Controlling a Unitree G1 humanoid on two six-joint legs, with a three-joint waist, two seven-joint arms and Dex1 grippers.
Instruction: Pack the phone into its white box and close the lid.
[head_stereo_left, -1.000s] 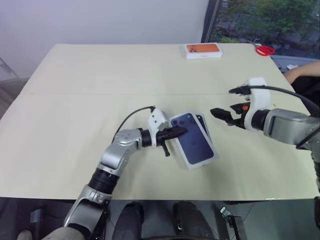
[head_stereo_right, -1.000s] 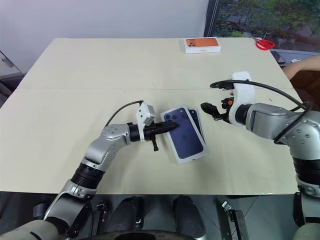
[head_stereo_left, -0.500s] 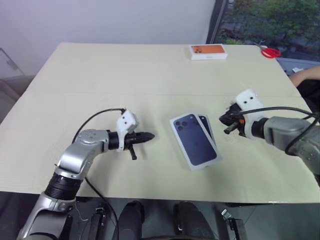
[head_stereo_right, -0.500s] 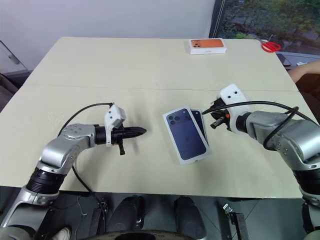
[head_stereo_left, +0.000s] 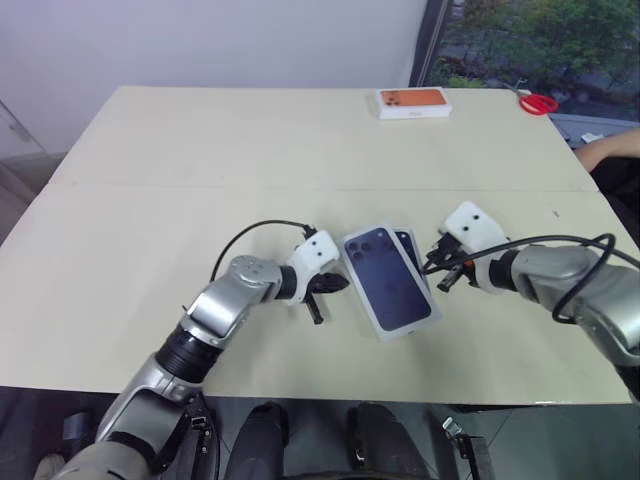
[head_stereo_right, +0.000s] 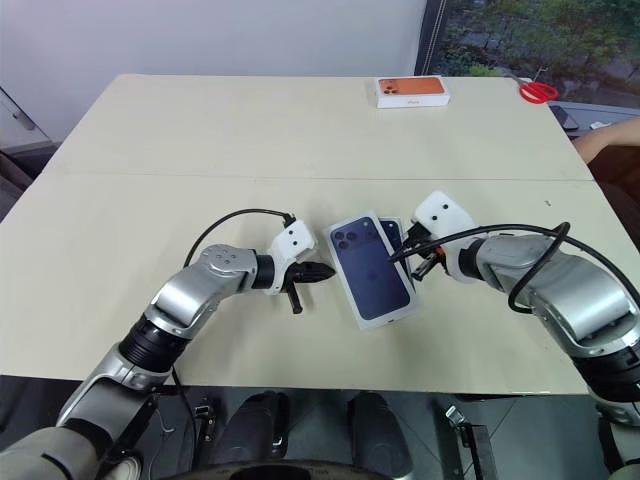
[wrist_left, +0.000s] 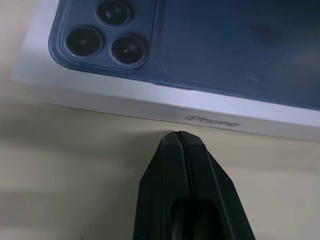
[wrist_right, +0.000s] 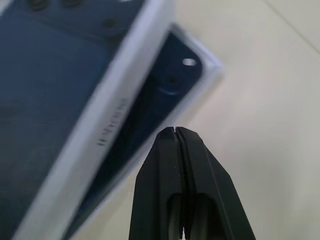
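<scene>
so the left hand is pinched shut empty just beside the lid's long left edge, lid sitting skewed over the white box with the phone peeking out, and the right hand, also shut empty, is just off its right side.

A beige table carries the white box at centre. An orange-topped box and red scissors lie toward one o'clock.
</scene>
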